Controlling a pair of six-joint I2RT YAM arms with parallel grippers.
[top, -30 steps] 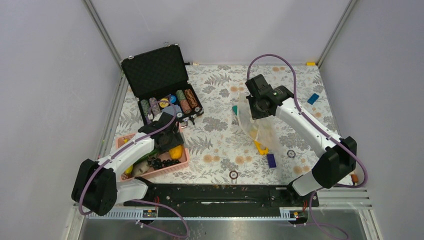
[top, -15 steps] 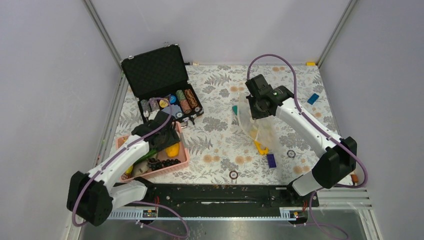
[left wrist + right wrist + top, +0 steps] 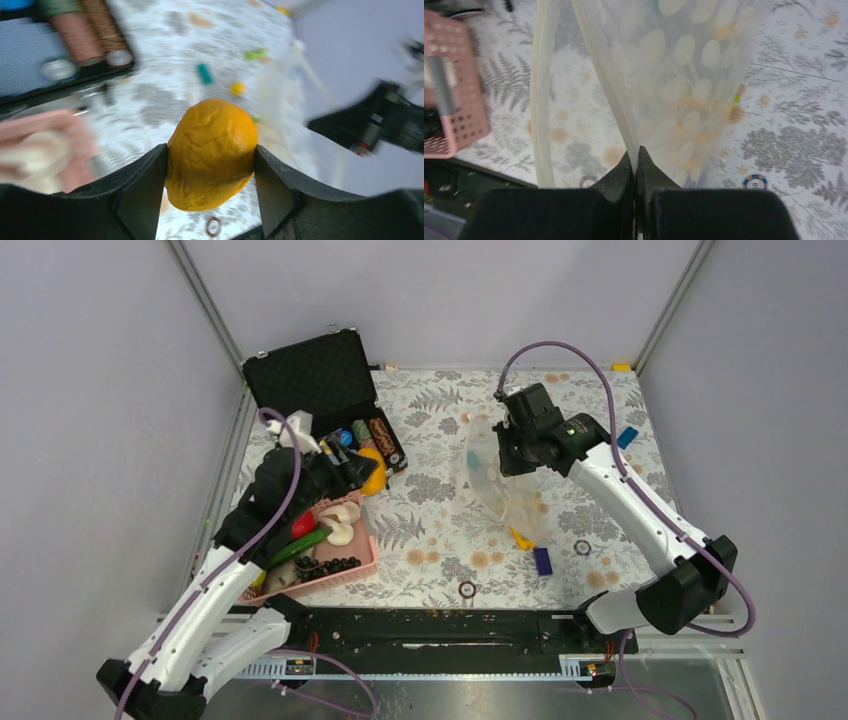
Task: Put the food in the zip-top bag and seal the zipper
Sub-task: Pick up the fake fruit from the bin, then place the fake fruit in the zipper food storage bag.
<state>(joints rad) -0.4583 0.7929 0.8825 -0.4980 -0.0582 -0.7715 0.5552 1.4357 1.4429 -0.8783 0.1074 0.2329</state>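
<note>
Left gripper (image 3: 210,172): fingers are closing partway on the orange (image 3: 210,150), squeezing it from both sides and holding it off the table (image 3: 430,530).
Orange: hanging in the air between the pink basket (image 3: 335,583) and the black case (image 3: 310,380), well apart from the bag (image 3: 684,75).
Right gripper (image 3: 636,160): fingers are pressing together, pinching one edge of the bag and holding it up.
Bag: draping down from that pinch, right of the table's middle.
Zipper (image 3: 540,100): one strip is hanging loose, apart from the pinched edge, leaving the mouth open.
Basket: holding mushrooms (image 3: 340,522), a red fruit (image 3: 303,524), a green vegetable (image 3: 298,546) and grapes (image 3: 335,565).
</note>
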